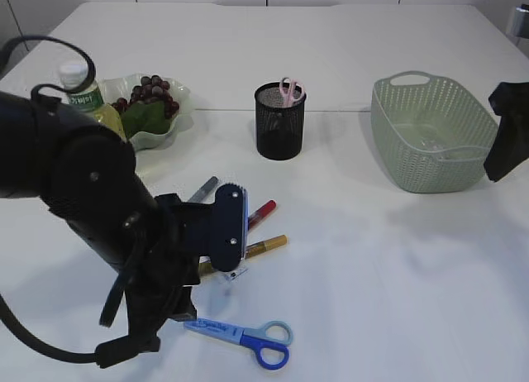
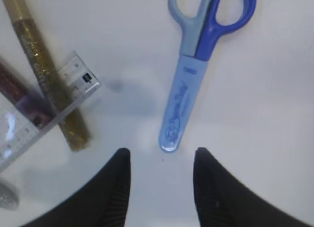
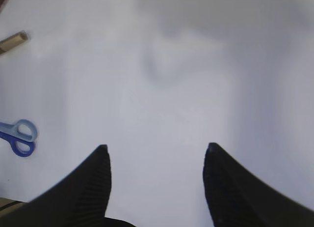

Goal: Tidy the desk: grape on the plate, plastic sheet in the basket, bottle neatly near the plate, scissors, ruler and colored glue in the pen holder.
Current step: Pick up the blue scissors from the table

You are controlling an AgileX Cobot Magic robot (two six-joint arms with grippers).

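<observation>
Scissors [image 2: 196, 65] lie tip-first before the open, empty left hand [image 2: 159, 160], which the arm hides in the exterior view.

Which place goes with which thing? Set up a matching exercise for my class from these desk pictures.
Things:
1. grapes
2. blue scissors
3. pink scissors
4. bottle

Places:
A. in the black pen holder
B. on the plate
C. flat on the desk, near the left gripper
D. upright beside the plate

Pairs: 1-B, 2-C, 3-A, 4-D
</observation>
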